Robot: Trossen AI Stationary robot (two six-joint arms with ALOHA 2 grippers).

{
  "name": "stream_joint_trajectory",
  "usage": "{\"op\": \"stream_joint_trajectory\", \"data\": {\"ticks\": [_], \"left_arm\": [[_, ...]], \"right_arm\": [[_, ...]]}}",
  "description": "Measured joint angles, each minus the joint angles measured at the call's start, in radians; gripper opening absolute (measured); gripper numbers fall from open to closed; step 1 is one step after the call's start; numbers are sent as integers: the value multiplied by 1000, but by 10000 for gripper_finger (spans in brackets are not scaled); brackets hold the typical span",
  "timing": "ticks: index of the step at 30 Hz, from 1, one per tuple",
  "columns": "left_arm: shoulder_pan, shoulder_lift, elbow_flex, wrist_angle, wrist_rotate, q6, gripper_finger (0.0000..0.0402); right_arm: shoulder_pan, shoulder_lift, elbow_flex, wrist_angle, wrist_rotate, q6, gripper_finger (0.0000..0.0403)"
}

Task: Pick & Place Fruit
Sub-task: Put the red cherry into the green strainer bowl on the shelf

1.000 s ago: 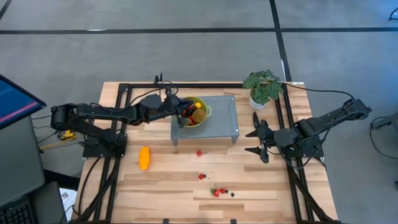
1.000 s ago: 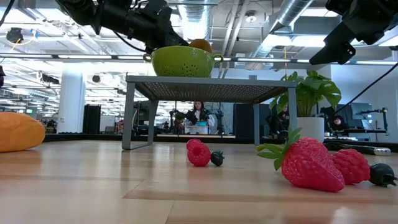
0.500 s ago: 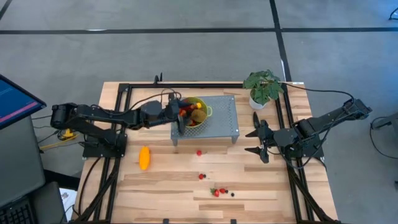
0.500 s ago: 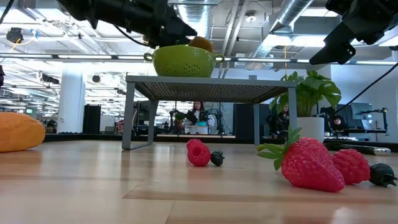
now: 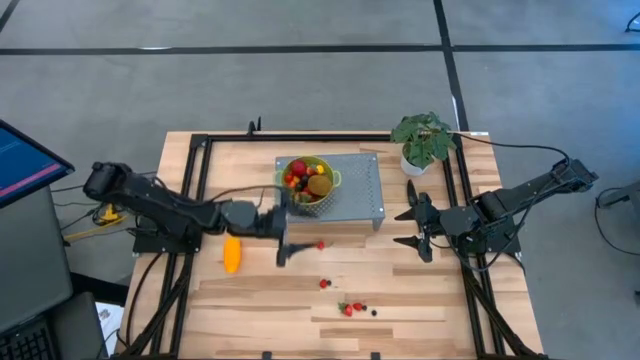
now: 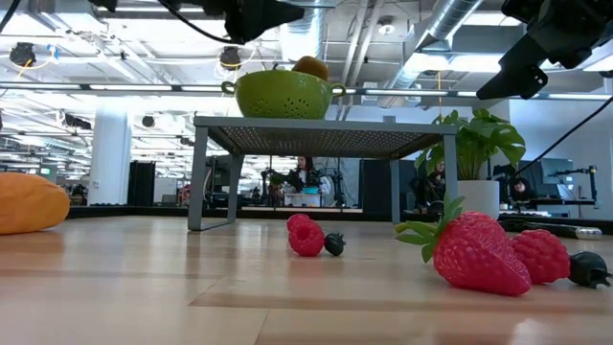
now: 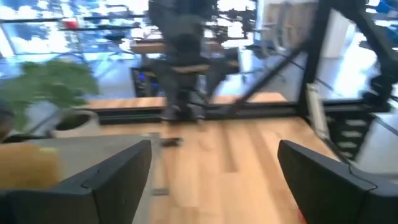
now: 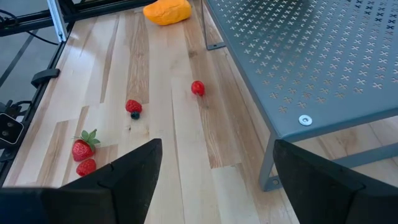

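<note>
Fruit (image 5: 307, 180) was already piled in the green colander (image 5: 326, 193) on top of the grey rack (image 5: 362, 190), while the rest lay loose on the tabletop (image 5: 260, 300): the long orange fruit (image 5: 232, 254) near the left side, one red berry (image 5: 320, 245) just in front of the rack, another (image 5: 324, 284) further out, and a small cluster of strawberries (image 5: 346, 309) with a dark berry beside them.

My left gripper (image 5: 282, 243) hung above the tabletop just in front of the rack's left end, between the orange fruit and the nearest berry. Its fingers (image 7: 118, 180) stood wide apart with nothing between them, so I judged I was between a drop and the next pick.

My right gripper (image 5: 413, 228) waited at the rack's right side near the plant (image 5: 424, 140), fingers (image 8: 124, 174) also spread and empty.

For the next move I reckoned the left gripper needed to come down over one loose piece. The orange fruit and the nearest berry were both close. The berry would call for a careful, centred closing, since it looked small and likely to roll; the orange fruit would want a grasp across its narrow width.
</note>
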Motion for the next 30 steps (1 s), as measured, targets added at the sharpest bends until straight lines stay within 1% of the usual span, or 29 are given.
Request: {"op": "stream_joint_trajectory", "data": {"ticks": [6, 11, 15, 21, 23, 28, 30], "left_arm": [[-104, 99, 0, 2, 0, 0, 336], [-139, 210, 0, 1, 0, 3, 337], [-132, 283, 0, 6, -7, 3, 333], [-84, 355, 0, 19, -48, 0, 328], [-69, 377, 0, 19, -70, -17, 328], [-30, 439, 0, 34, -79, -81, 327], [-22, 466, 0, 41, -79, -83, 327]], "right_arm": [[0, 0, 0, 0, 0, 0, 301], [0, 0, 0, 0, 0, 0, 301], [0, 0, 0, 0, 0, 0, 301], [0, 0, 0, 0, 0, 0, 301], [0, 0, 0, 0, 0, 0, 301], [0, 0, 0, 0, 0, 0, 301], [0, 0, 0, 0, 0, 0, 302]]}}
